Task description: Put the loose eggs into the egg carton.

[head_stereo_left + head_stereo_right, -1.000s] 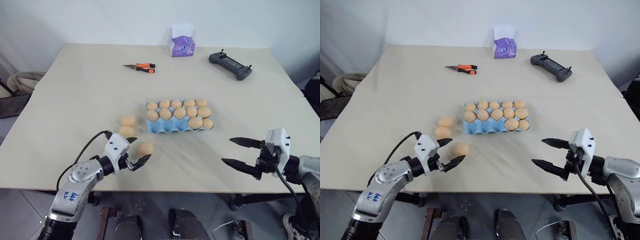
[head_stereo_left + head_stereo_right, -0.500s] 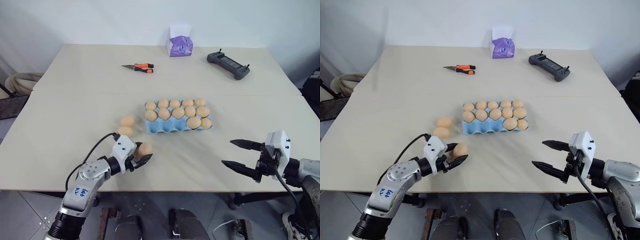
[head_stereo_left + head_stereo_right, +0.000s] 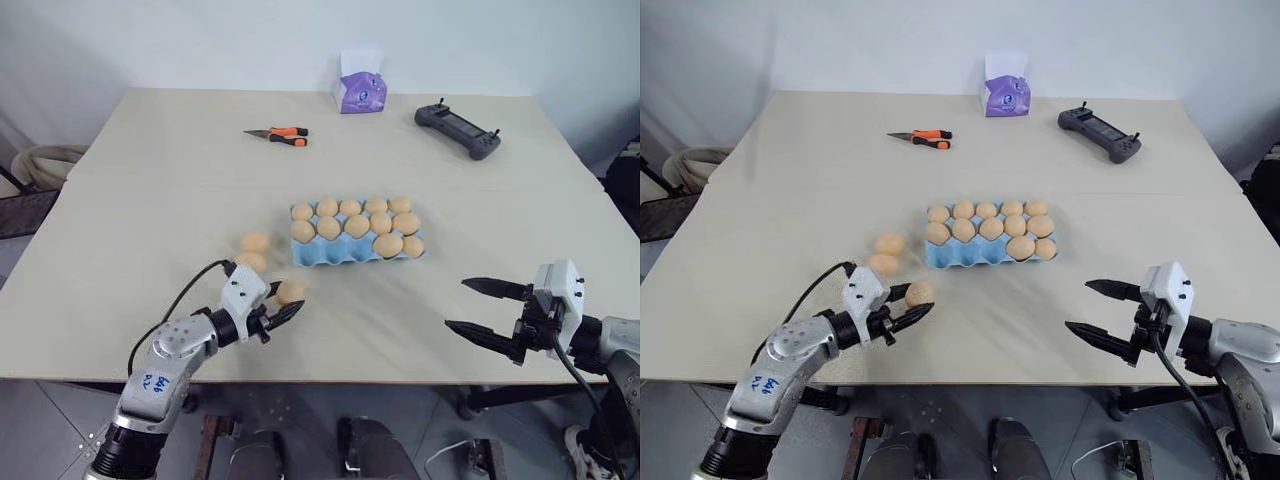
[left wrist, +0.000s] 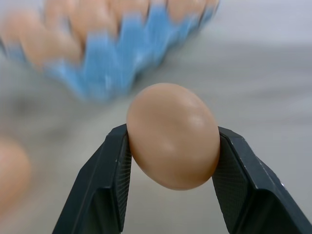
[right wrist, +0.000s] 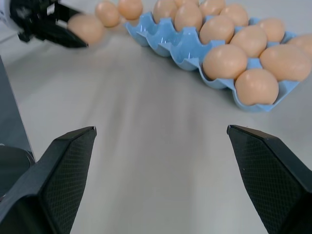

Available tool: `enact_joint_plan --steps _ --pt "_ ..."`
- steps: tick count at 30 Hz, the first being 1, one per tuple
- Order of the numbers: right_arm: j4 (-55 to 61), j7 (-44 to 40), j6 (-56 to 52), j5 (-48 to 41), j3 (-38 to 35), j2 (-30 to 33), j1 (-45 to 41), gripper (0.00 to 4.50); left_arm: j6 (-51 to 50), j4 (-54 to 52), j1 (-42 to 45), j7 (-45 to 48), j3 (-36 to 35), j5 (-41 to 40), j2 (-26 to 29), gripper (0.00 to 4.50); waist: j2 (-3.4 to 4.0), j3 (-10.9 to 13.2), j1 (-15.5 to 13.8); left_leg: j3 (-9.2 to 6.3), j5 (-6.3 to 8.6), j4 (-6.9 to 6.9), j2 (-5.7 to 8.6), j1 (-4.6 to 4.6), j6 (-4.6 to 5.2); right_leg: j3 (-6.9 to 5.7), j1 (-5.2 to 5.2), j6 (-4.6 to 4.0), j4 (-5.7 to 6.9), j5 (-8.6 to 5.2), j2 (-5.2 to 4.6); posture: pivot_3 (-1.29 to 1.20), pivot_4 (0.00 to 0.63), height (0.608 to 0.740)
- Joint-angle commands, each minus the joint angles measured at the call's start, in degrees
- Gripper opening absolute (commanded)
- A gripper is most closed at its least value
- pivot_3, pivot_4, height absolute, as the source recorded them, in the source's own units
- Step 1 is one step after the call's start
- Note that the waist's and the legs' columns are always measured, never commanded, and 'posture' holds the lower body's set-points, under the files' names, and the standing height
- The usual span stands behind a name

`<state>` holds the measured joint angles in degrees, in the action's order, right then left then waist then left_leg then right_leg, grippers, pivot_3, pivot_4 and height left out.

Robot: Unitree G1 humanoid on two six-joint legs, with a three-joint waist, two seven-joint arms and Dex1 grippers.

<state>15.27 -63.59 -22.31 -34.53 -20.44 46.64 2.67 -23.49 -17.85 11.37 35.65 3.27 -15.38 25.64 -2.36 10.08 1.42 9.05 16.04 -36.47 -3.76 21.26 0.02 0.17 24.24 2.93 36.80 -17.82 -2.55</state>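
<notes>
The carton [image 3: 357,236], a light blue moulded tray of cups, sits mid-table with smooth tan eggs in most cups; the near-left cups are vacant. Two loose eggs [image 3: 254,243] lie on the table [image 3: 150,180] just left of the carton, one behind the other. The left gripper [image 4: 171,156] is clamped on a third egg [image 4: 173,135], held near the table's front edge, short of the carton's near-left corner. The right gripper [image 3: 480,307] hangs over the front right edge, fingers wide apart, holding nothing. The table is pale and matt. At its far side stand a purple tissue box [image 3: 361,88], orange-handled pliers [image 3: 279,134] and a dark controller [image 3: 458,130]. A white wall lies behind.
</notes>
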Motion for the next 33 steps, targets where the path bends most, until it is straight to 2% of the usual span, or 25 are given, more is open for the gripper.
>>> enact_joint_plan --steps 1,6,9,13,19,25,28,33 --pt "0.61 -0.78 1.74 -1.05 -2.92 0.89 0.04 4.5 1.16 -0.8 6.26 0.86 -0.84 -2.81 -1.92 2.31 0.0 0.0 -0.11 -0.03 -0.02 -0.02 0.02 0.0 0.02 0.0 -0.03 0.03 0.0 0.02 0.0 0.0 0.15 0.74" --pt "1.45 0.69 2.31 -0.57 -2.73 -0.27 1.15 4.5 3.46 6.95 15.39 1.12 1.84 -2.0 -7.5 2.31 0.0 0.0 -0.05 -0.07 -0.03 -0.12 0.08 -0.07 0.09 0.0 -0.24 0.15 -0.1 0.09 -0.01 0.0 0.15 0.74" --pt "2.82 2.16 2.52 -0.55 -2.5 -1.4 2.41 4.5 6.45 15.84 20.99 2.81 5.29 0.85 -10.33 2.31 0.0 0.0 -0.06 -0.14 -0.02 -0.18 0.08 -0.08 0.09 -0.04 -0.32 0.19 -0.18 0.11 0.02 0.0 0.15 0.74" --pt "4.55 3.69 2.77 -0.6 -3.28 -2.54 4.79 4.5 13.38 30.51 27.47 0.15 7.91 6.26 -14.86 2.31 0.03 0.02 0.09 -0.2 0.06 -0.43 0.05 -0.03 0.12 -0.05 -0.38 0.22 -0.19 0.12 0.08 0.0 0.15 0.74" --pt "6.65 5.43 3.0 -1.06 -4.72 -3.0 8.2 4.5 19.48 42.35 31.8 -0.78 8.42 9.81 -18.18 2.31 0.04 0.02 0.05 -0.22 0.15 -0.51 0.03 -0.02 0.2 -0.08 -0.42 0.26 -0.23 0.14 0.06 0.0 0.15 0.74" --pt "7.72 6.56 3.01 -1.38 -5.15 -3.22 9.66 4.5 22.63 46.84 33.46 -0.49 7.9 10.92 -19.23 2.31 0.03 0.03 0.06 -0.23 0.17 -0.5 0.03 0.0 0.21 -0.11 -0.43 0.26 -0.26 0.14 0.05 0.0 0.15 0.74" --pt "7.74 6.86 2.83 -1.4 -5.0 -3.13 9.71 4.5 24.27 47.8 33.69 0.35 7.61 10.58 -19.67 2.9 0.03 0.03 0.05 -0.23 0.18 -0.5 0.03 0.0 0.23 -0.12 -0.43 0.26 -0.27 0.14 0.04 0.0 0.15 0.74" --pt "7.27 7.01 2.63 -1.32 -4.58 -2.78 9.07 4.5 24.86 48.04 33.62 0.91 7.32 10.8 -19.9 4.44 0.03 0.03 0.02 -0.23 0.19 -0.5 0.03 0.01 0.23 -0.14 -0.43 0.26 -0.28 0.14 0.04 0.0 0.15 0.74"
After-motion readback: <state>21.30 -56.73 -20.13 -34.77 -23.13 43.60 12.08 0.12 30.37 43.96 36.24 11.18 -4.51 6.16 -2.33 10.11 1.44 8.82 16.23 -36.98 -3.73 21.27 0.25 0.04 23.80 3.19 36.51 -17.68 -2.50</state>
